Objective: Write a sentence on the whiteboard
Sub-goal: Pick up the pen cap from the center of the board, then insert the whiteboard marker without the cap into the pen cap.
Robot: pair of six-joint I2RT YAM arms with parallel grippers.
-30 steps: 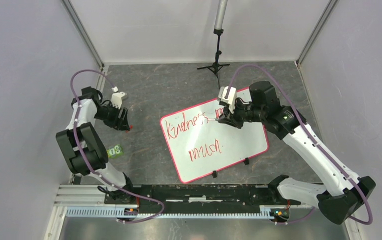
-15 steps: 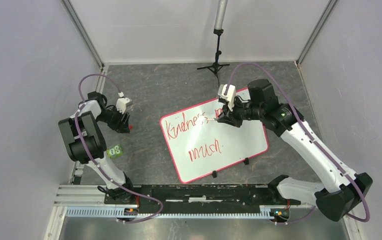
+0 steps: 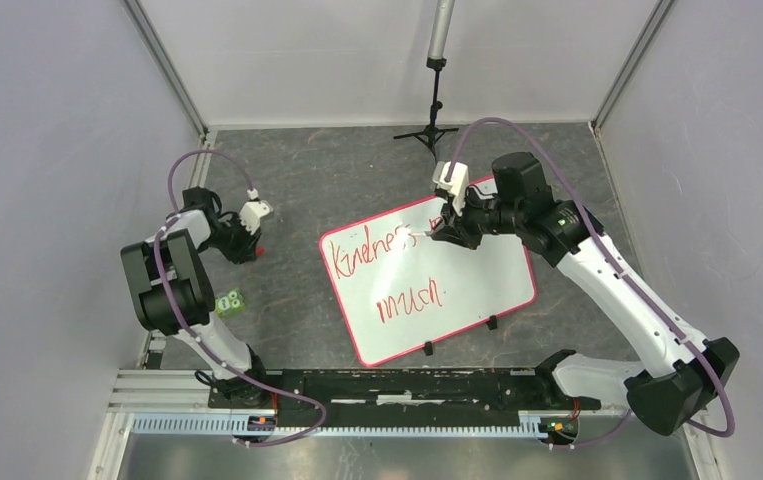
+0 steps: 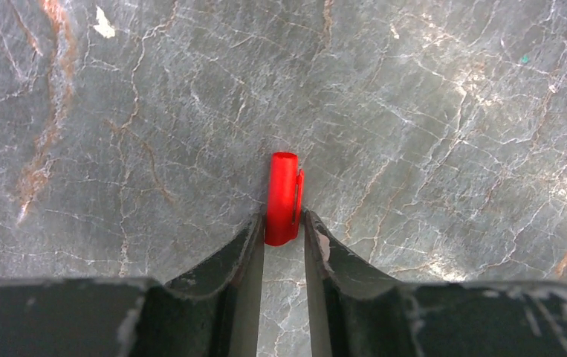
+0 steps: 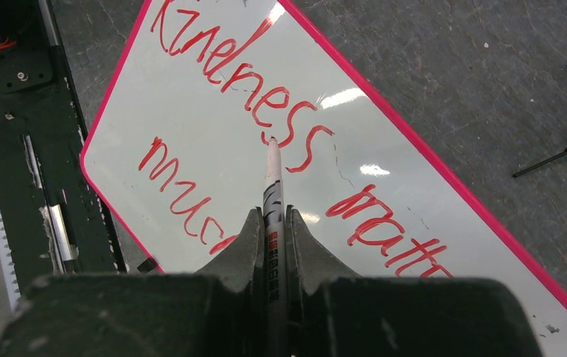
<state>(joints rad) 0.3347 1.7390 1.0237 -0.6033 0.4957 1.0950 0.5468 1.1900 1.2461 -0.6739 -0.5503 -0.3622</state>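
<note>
The whiteboard (image 3: 477, 275) lies tilted on the grey floor, red-pink rim, black clips on its near edge. The sentence (image 3: 372, 255) is in red, with "Kindness" on top and "much" below; the right wrist view (image 5: 280, 111) also shows "matt…". My right gripper (image 3: 449, 232) is shut on a white marker (image 5: 273, 186). Its tip is over the "ss" of "Kindness", and I cannot tell if it touches. My left gripper (image 3: 247, 245) is low over the floor left of the board. Its fingertips are closing on a red marker cap (image 4: 283, 197), also seen in the top view (image 3: 258, 251).
A small green block (image 3: 228, 302) lies on the floor near the left arm. A black tripod stand (image 3: 434, 110) is at the back centre. The black base rail (image 3: 387, 385) runs along the near edge. Grey walls close in both sides.
The left arm has come down, its wrist swinging right, with the gripper tip now at the red cap. The right gripper and marker have shifted slightly back and left over "Kindness".
</note>
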